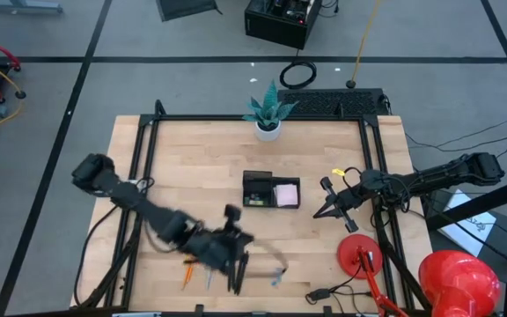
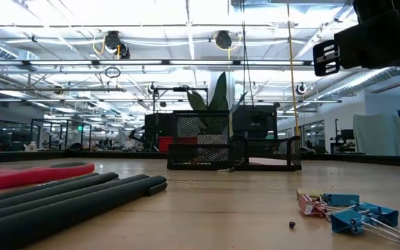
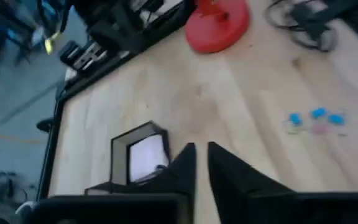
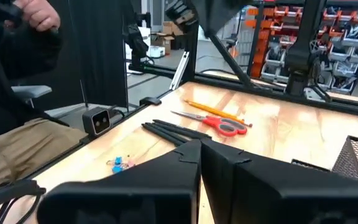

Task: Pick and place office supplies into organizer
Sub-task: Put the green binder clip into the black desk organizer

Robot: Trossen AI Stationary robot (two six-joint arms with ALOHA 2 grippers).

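Hovering above the loose pens (image 1: 238, 271) near the table's front edge, the left gripper (image 1: 233, 255) shows nearly closed fingers, apparently empty, though motion blurs it. Farther right, the organizer (image 1: 260, 188) sits mid-table holding the sticky-note pad (image 1: 286, 194); the right gripper (image 1: 331, 210) waits beside it, fingers together, empty.

The organizer (image 1: 271, 189) sits mid-bench (image 1: 192, 150), the plant pot (image 1: 268, 129) behind it. Pencil (image 1: 186, 275), scissors (image 4: 219, 124) and pens (image 4: 173, 132) lie at the front left, clips (image 2: 353, 212) just right of them.
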